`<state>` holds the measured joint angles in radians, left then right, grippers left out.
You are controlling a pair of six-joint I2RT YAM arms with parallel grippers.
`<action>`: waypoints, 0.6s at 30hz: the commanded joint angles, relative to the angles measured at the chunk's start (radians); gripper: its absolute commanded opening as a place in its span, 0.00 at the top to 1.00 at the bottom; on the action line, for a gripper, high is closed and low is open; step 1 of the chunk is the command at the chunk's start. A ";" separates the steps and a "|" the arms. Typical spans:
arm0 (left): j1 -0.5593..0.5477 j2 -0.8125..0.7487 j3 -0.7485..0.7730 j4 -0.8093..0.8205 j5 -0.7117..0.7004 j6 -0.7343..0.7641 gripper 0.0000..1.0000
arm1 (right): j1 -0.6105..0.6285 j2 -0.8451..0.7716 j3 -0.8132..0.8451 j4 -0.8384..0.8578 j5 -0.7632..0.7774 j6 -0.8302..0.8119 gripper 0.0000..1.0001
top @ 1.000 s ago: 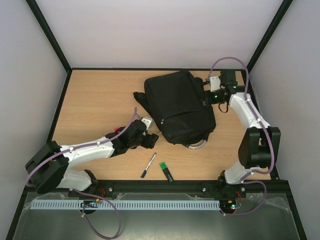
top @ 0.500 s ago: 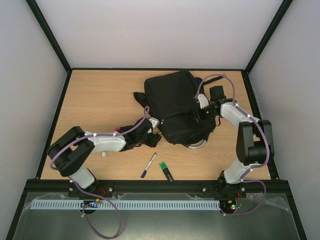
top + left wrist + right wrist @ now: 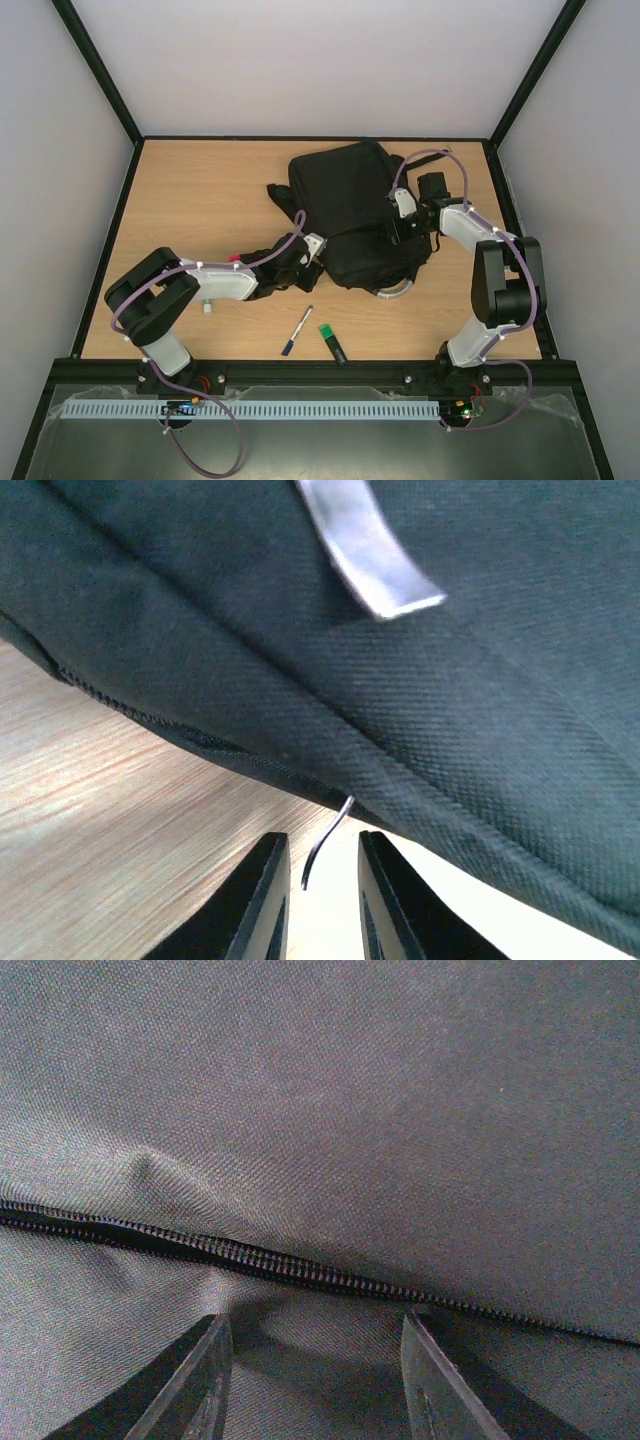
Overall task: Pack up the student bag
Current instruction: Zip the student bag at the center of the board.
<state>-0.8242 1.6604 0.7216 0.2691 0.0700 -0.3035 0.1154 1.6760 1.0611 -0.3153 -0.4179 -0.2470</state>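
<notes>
Lying flat on the wooden counter (image 3: 200,190), the student bag (image 3: 355,215) is the largest thing there, black and soft, with its silvery loop handle (image 3: 395,292) at its near edge. The left arm reaches along the counter to the bag's near left corner, and the left tool (image 3: 312,252) sits low against the bag's bottom seam. In the left wrist view its jaws stand a narrow gap apart, released, with a thin curved wire (image 3: 325,840) hanging from the bag's edge between them and touching neither. A silvery strip (image 3: 365,550) lies on the fabric above. The right arm bends in over the bag's right side. The right tool (image 3: 398,222) rests on top of the bag, its jaws spread wide and grasping nothing, just short of an open zipper (image 3: 300,1268). Nearer than the bag, apart from it, lie a pen (image 3: 297,331) and a green-capped marker (image 3: 333,343), just beside each other.
</notes>
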 commanded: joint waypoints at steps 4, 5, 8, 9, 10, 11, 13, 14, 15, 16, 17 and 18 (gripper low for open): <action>0.004 0.013 0.018 0.014 -0.023 0.002 0.91 | -0.003 0.020 -0.015 -0.012 0.011 -0.005 0.54; 0.004 0.009 0.014 0.012 -0.029 0.002 0.94 | -0.003 0.021 -0.016 -0.012 0.011 -0.006 0.54; 0.004 -0.013 -0.004 0.013 -0.021 0.002 0.98 | -0.004 0.025 -0.016 -0.013 0.014 -0.003 0.54; 0.004 -0.025 -0.013 0.014 -0.009 0.000 0.98 | -0.004 0.026 -0.015 -0.013 0.015 -0.002 0.54; 0.003 -0.037 -0.021 0.015 0.002 -0.001 0.98 | -0.004 0.029 -0.014 -0.014 0.019 0.001 0.55; 0.001 -0.048 -0.032 0.013 0.015 -0.002 0.98 | -0.005 0.032 -0.012 -0.014 0.024 0.004 0.55; -0.008 -0.074 -0.052 0.001 0.019 -0.009 0.98 | -0.006 0.044 -0.011 -0.014 0.034 0.009 0.55; -0.019 -0.091 -0.068 0.000 0.013 -0.013 0.98 | -0.008 0.051 -0.008 -0.017 0.037 0.011 0.56; -0.025 -0.108 -0.084 -0.002 0.011 -0.017 0.98 | -0.009 0.057 -0.006 -0.021 0.038 0.012 0.57; -0.033 -0.123 -0.099 -0.009 0.010 -0.020 0.98 | -0.011 0.061 -0.004 -0.025 0.040 0.014 0.57; -0.041 -0.135 -0.107 -0.018 0.009 -0.022 0.98 | -0.012 0.064 -0.002 -0.026 0.043 0.016 0.58; -0.050 -0.144 -0.114 -0.036 0.009 -0.021 0.98 | -0.015 0.065 -0.001 -0.025 0.043 0.018 0.58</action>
<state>-0.8425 1.5757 0.6479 0.2665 0.0742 -0.3149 0.1123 1.6997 1.0611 -0.3084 -0.4091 -0.2424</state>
